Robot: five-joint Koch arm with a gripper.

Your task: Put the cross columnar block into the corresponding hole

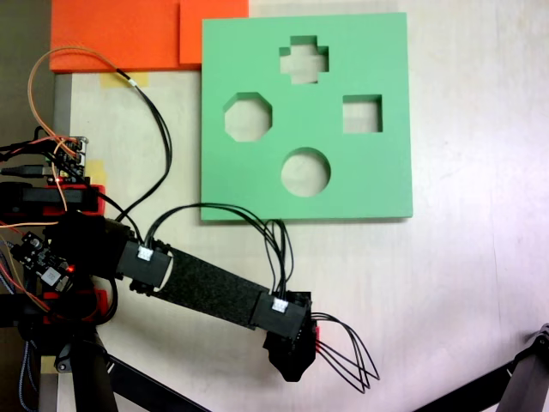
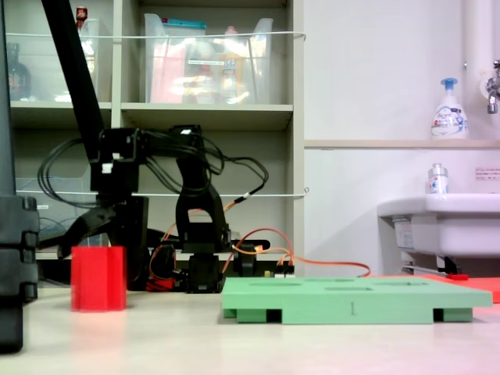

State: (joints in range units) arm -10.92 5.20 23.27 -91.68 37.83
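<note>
The red cross columnar block [image 2: 98, 278] is seen standing upright on the table [image 2: 258, 340] in the low side-on fixed view, well apart from the green foam board [image 2: 351, 301], which lies flat to its right there. The gripper [image 2: 92, 228] is held low at the block, its dark fingers splayed downward about the block's sides; one finger [image 2: 78, 229] is seen slanting out to the left. The jaws appear parted, and no contact with the block can be made out, so nothing is judged to be gripped.

In the top-down fixed view the arm is stretched out toward the lower middle of the frame, and the gripper [image 1: 293, 365] is seen from above as a dark mass, with a sliver of red at its right edge. The state of the jaws cannot be read from this angle.

The corresponding hole [image 1: 304, 59], the plus-shaped cutout, is found near the board's far edge, well away from the gripper, beyond the round cutout [image 1: 305, 172]. The coming move is judged to turn on closing the jaws on the block: the block's long axis is vertical and lies between the jaws.
</note>
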